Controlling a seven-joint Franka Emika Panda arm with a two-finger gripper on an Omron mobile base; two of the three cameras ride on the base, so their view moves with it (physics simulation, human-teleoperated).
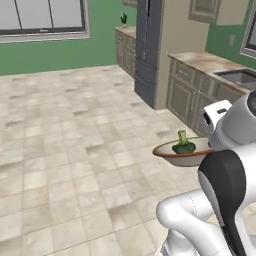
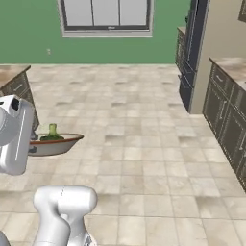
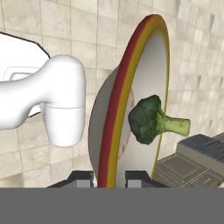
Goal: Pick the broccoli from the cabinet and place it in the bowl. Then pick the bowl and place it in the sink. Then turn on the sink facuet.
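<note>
Holding the bowl (image 3: pixel 127 109) by its rim, my pincer (image 3: pixel 104 178) has its two dark tips closed narrowly on the edge at the bottom middle of the hand view, one tip on each side of the red and yellow band. The bowl stands on edge in that view, running from the bottom centre up to the top right, with its pale inside facing right. The broccoli (image 3: pixel 151 119) lies against that inside, right of centre, its dark floret toward the rim and its pale stalk pointing right.

From the left base view the bowl (image 1: pixel 187 152) sits level in the air at the middle right of the frame, above the tiled floor (image 1: pixel 75 150), with my white wrist covering its right edge. The broccoli (image 1: pixel 183 145) rests in it, stalk pointing up. The counter (image 1: pixel 210 62) with grey drawer fronts runs along the right side, and a corner of the sink (image 1: pixel 242 77) shows at the right edge, well apart from the bowl. A tall dark fridge (image 1: pixel 147 50) stands at the top centre.

From the right base view the bowl (image 2: pixel 55 144) hangs at the middle left, its left part hidden behind my white hand, and the broccoli (image 2: pixel 51 134) shows just above its rim. A window (image 2: pixel 105 17) sits on the green wall at the top, and dark cabinets line the right edge.
</note>
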